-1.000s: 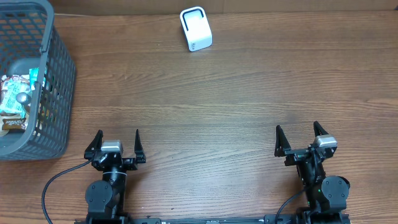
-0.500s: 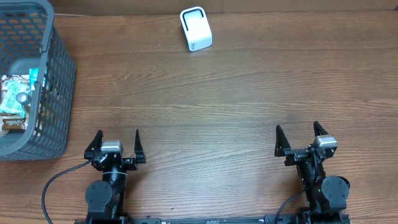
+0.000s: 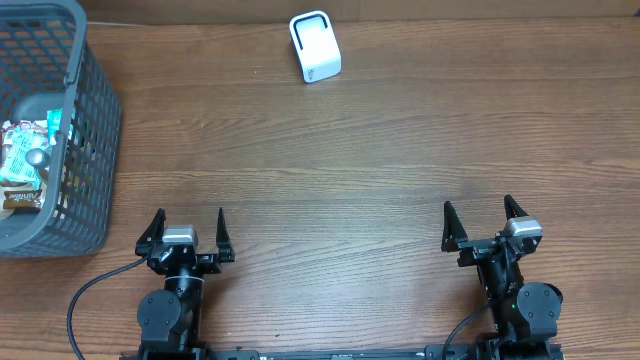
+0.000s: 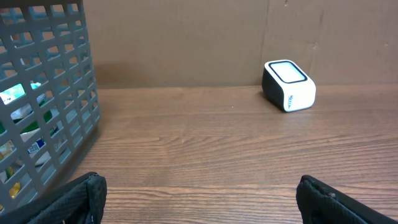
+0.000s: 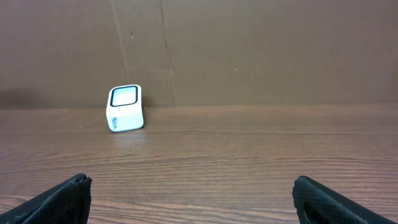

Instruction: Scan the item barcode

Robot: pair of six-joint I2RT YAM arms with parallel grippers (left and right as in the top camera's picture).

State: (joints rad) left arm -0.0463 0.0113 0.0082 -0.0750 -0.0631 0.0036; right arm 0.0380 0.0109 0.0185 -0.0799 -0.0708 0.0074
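A white barcode scanner [image 3: 315,46] with a black-rimmed window stands at the far edge of the wooden table; it also shows in the left wrist view [image 4: 289,85] and the right wrist view [image 5: 125,107]. Packaged items [image 3: 24,163] lie inside the grey mesh basket [image 3: 95,130] at the far left, seen through its wall [image 4: 53,118]. My left gripper [image 3: 187,232] rests open near the front edge, close to the basket but far from the scanner, with nothing between its fingers [image 4: 78,199]. At the front right my right gripper [image 3: 478,224] is open and empty too, fingers [image 5: 320,199] wide apart.
A brown cardboard wall [image 5: 249,50] backs the table behind the scanner. A black cable [image 3: 85,300] loops from the left arm's base at the front edge.
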